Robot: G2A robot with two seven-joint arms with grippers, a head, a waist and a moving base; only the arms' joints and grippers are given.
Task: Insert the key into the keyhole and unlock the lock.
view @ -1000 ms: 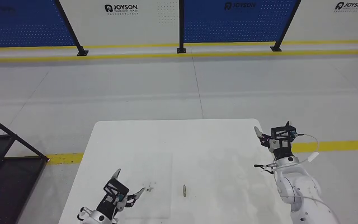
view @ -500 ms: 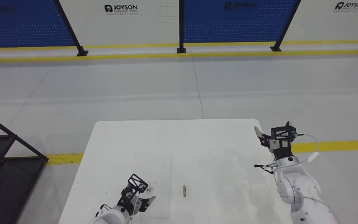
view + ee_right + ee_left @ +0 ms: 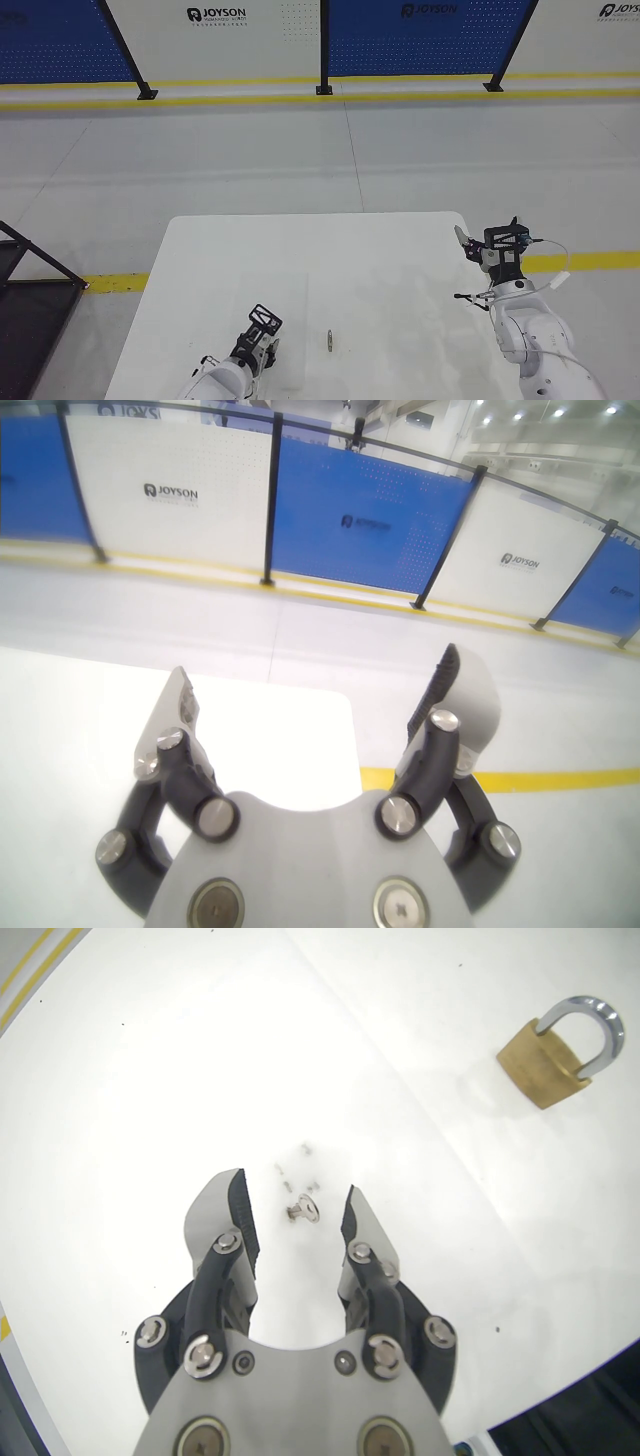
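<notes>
My left pincer (image 3: 296,1187) hangs low over the counter (image 3: 150,1078), near its front edge and left of the middle. It is closing, with the two fingers partly open and nothing between them but air. The ribbed black pads (image 3: 246,1210) face each other across the gap.

The key (image 3: 304,1211), small and silvery, stands upright on the counter just below that gap, between the two fingertips. It touches neither finger. A few tiny dark specks (image 3: 295,1173) dot the white surface just past it.

The lock (image 3: 542,1070) rests on the counter to my right of the key, well apart from it and from my fingers. It has a brass body and a bright steel shackle, and both ends of the shackle meet the body. From above it shows as a thin dark sliver near the front edge, about midway across.

My right pincer (image 3: 315,670) is held at the counter's right side, close to the far right corner. It is released, fingers splayed and holding nothing. It points out toward the floor and the blue and white fence (image 3: 370,515).
</notes>
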